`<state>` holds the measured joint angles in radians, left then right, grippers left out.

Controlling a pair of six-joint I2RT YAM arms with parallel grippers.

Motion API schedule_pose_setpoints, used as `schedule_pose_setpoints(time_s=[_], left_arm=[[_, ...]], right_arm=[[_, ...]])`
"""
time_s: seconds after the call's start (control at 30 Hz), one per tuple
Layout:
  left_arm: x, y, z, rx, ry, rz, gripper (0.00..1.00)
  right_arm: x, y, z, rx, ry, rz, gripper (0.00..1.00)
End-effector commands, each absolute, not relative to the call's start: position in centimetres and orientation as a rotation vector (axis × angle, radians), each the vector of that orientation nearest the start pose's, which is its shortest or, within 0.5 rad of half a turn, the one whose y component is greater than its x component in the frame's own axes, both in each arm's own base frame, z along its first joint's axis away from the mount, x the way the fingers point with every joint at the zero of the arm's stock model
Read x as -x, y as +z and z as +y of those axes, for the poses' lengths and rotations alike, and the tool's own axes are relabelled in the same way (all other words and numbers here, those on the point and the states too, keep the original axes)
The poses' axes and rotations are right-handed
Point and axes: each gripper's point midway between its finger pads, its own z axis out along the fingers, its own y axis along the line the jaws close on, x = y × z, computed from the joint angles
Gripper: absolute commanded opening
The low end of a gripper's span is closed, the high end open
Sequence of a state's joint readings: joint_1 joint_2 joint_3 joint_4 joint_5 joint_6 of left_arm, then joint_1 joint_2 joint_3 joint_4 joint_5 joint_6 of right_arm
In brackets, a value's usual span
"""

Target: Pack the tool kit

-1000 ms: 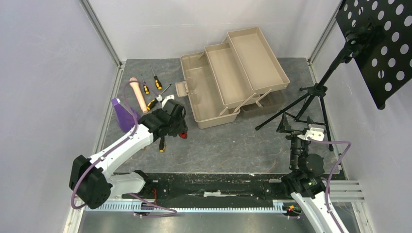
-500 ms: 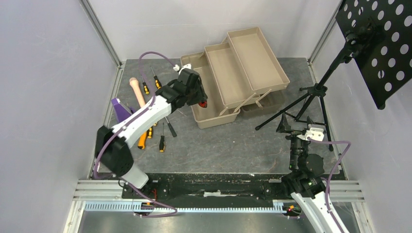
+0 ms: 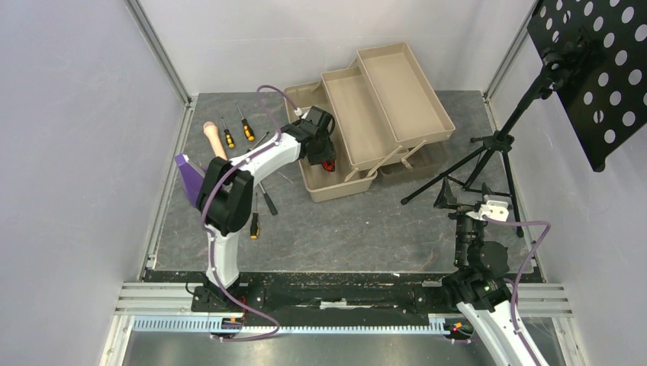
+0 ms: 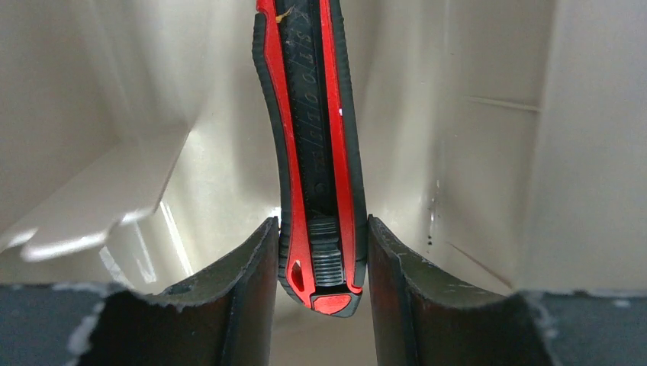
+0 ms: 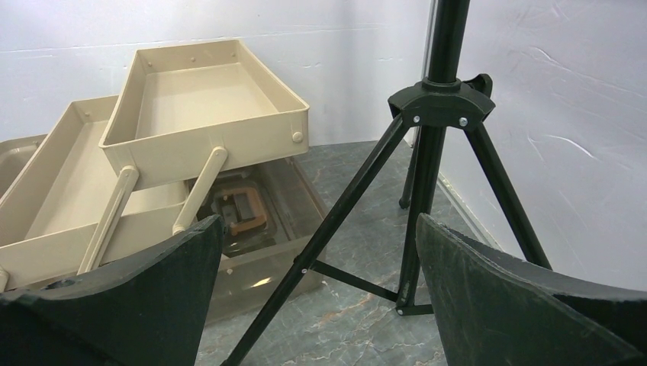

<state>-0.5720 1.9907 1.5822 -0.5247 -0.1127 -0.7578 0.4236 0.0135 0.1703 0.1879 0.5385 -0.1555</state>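
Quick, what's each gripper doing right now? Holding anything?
Left gripper: closed on the utility knife, inside the toolbox.
Right gripper: open, holding nothing.

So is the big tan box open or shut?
Open. The toolbox has its two trays fanned out, and the left tool holds the utility knife down inside its bottom bin.

Embossed characters along the utility knife [image 4: 317, 152] body, too faint to read
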Motion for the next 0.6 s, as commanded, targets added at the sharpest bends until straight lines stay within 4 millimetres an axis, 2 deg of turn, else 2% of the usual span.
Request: schedule_pose_setpoints(time_s=[0.0, 0.1, 0.27, 0.57], left_arm=[[-44.1, 9.1, -29.3, 0.335, -0.470, 2.491, 0.09], [-44.8, 8.0, -29.6, 0.336, -0.478, 2.490, 0.17], [-45.0, 8.5, -29.5, 0.316, -0.475, 2.476, 0.39], [-43.8, 13.1, -28.2, 0.287, -0.491, 2.396, 0.65]], right_arm=[[-22.2, 26.7, -0.5, -0.140, -0.079, 1.192, 0.98], [-22.2, 26.7, -0.5, -0.138, -0.081, 1.193, 0.98], [-22.2, 26.7, -0.5, -0.137, -0.083, 1.194, 0.98], [-22.2, 26.7, -0.4, -0.132, -0.080, 1.195, 0.98]])
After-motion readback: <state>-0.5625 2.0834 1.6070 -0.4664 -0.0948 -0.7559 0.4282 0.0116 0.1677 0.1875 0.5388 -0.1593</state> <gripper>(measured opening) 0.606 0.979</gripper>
